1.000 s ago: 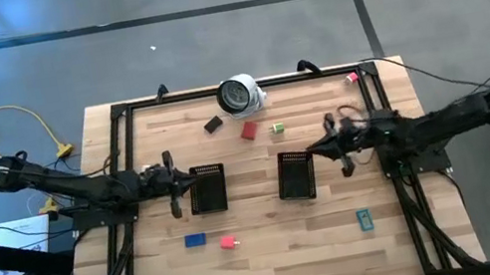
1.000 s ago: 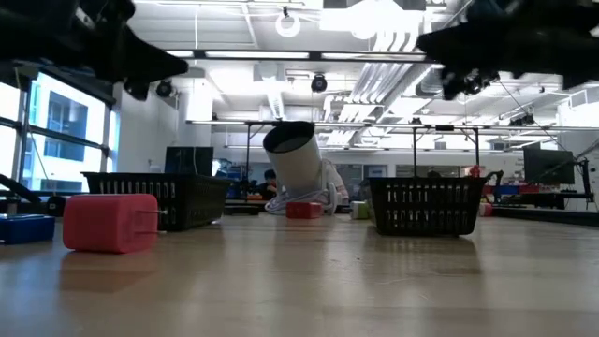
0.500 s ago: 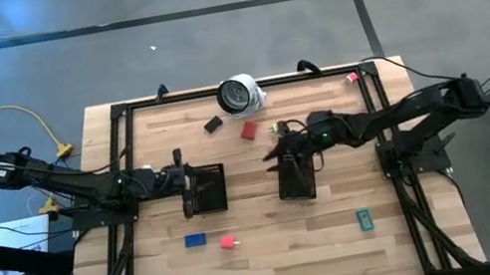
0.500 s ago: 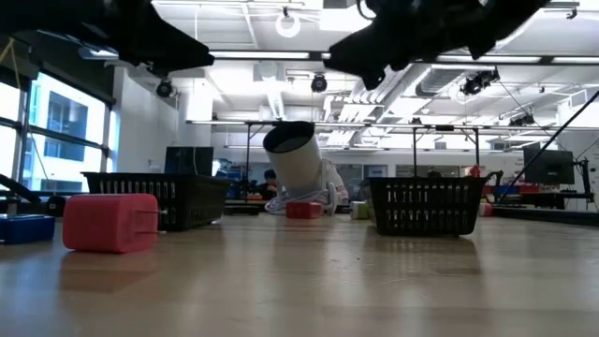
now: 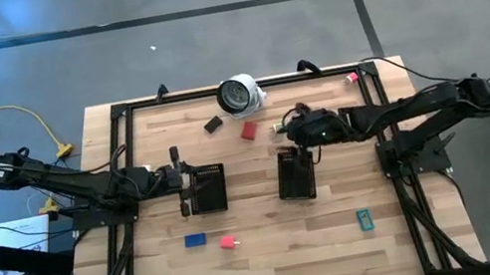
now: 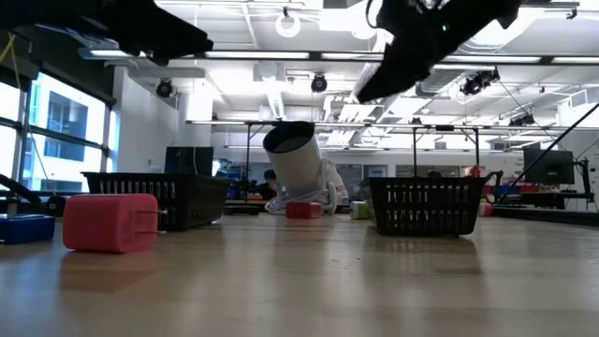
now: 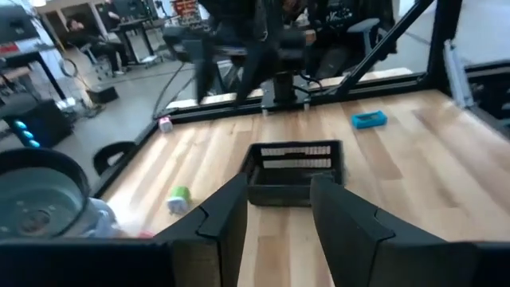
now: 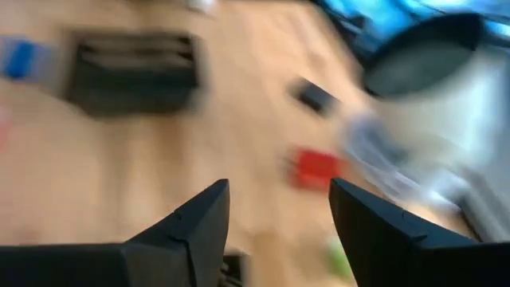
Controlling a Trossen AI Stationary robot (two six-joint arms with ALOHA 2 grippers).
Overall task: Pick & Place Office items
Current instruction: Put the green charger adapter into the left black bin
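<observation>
High view: right pincer [image 5: 292,129] hangs over the far end of the right tray [image 5: 295,176], green piece [image 5: 278,129] just beside it, red piece [image 5: 248,131] near. Left pincer [image 5: 181,181] waits at the left tray [image 5: 207,189].
Other pieces: dark one [image 5: 213,124] farther off; blue [image 5: 194,238], pink [image 5: 228,243], teal [image 5: 365,220] lie on the counter [image 5: 277,263] in front of both trays.
Low view: arms only as dark shapes overhead; adds no grip detail.
Left wrist view: fingers [image 7: 225,217] spread, released, nothing between them.
Right wrist view: fingers [image 8: 202,219] apart, empty; red piece [image 8: 316,168] ahead, unseen this close elsewhere.
Advice: centre over one piece, descend straight, close gently.
</observation>
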